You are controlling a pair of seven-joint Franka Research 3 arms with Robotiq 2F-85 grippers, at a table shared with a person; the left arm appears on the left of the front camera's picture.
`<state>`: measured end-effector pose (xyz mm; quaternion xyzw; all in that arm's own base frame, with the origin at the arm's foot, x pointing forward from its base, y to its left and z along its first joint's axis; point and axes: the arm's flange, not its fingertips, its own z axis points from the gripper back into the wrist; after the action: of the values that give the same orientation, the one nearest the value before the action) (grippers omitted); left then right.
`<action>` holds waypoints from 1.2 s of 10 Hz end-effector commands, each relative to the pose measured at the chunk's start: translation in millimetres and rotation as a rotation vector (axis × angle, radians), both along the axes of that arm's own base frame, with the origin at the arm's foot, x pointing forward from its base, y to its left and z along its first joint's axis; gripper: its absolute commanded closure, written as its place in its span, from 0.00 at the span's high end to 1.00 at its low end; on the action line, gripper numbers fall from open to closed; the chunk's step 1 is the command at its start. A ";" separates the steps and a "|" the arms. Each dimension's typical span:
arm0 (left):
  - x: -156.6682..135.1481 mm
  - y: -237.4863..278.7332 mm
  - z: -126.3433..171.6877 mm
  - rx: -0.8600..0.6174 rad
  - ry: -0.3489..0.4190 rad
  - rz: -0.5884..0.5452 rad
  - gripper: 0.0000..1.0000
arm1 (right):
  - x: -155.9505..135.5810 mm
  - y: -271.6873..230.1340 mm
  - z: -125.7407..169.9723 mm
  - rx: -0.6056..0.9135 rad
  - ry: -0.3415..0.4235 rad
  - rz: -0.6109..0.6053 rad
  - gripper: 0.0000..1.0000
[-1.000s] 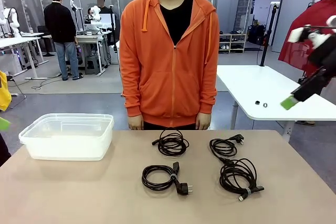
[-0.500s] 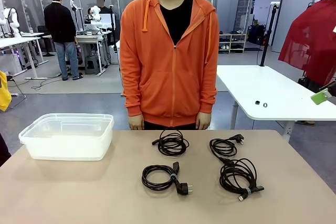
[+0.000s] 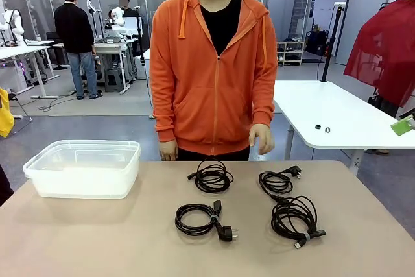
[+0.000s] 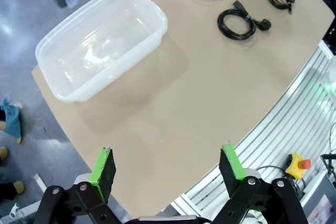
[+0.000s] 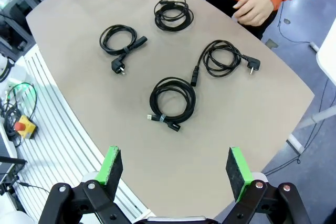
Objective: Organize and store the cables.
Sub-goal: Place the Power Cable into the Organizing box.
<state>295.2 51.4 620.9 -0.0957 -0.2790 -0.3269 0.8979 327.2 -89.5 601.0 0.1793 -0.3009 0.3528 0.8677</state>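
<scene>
Both claws hang high over the surface (image 5: 236, 114), jaws spread fully and gripping nothing. Four tied cables (image 5: 161, 117) lie below and ahead of the right claw (image 5: 173, 155), the two on the right touching, so picking one could snag the other. The clear plastic bin (image 4: 159, 20) sits empty ahead of the left claw (image 4: 167, 153), seemingly set there to receive them.

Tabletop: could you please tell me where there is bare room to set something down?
Free: the near-left stretch of the table between the plastic bin and the cables, and the strip along the near edge. Crowded: centre-right, where four coils lie close together.
</scene>
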 end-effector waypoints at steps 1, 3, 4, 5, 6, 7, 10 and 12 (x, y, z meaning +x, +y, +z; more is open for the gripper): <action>0.1 -0.1 1.1 -0.004 -0.011 0.026 1.00 | -2.4 -5.3 -3.3 -0.008 -0.006 0.022 1.00; 0.0 0.0 0.0 0.000 0.000 0.000 1.00 | -1.3 -2.3 -0.3 -0.003 0.001 0.002 1.00; 0.0 0.0 0.0 0.000 0.000 0.000 1.00 | -1.3 -2.3 -0.3 -0.003 0.001 0.002 1.00; 0.0 0.0 0.0 0.000 0.000 0.000 1.00 | -1.3 -2.3 -0.3 -0.003 0.001 0.002 1.00; 0.0 0.0 0.0 0.000 0.000 0.000 1.00 | -1.3 -2.3 -0.3 -0.003 0.001 0.002 1.00; 0.0 0.0 0.0 0.000 0.000 0.000 1.00 | -1.3 -2.3 -0.3 -0.003 0.001 0.002 1.00; 0.0 0.0 0.0 0.000 0.000 0.000 1.00 | -1.3 -2.3 -0.3 -0.003 0.001 0.002 1.00; 0.0 0.0 0.0 0.000 0.000 0.000 1.00 | -1.3 -2.3 -0.3 -0.003 0.001 0.002 1.00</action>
<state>295.2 52.4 620.8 -0.0952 -0.2794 -0.3255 0.8983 326.2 -91.7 601.2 0.1760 -0.2993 0.3482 0.8708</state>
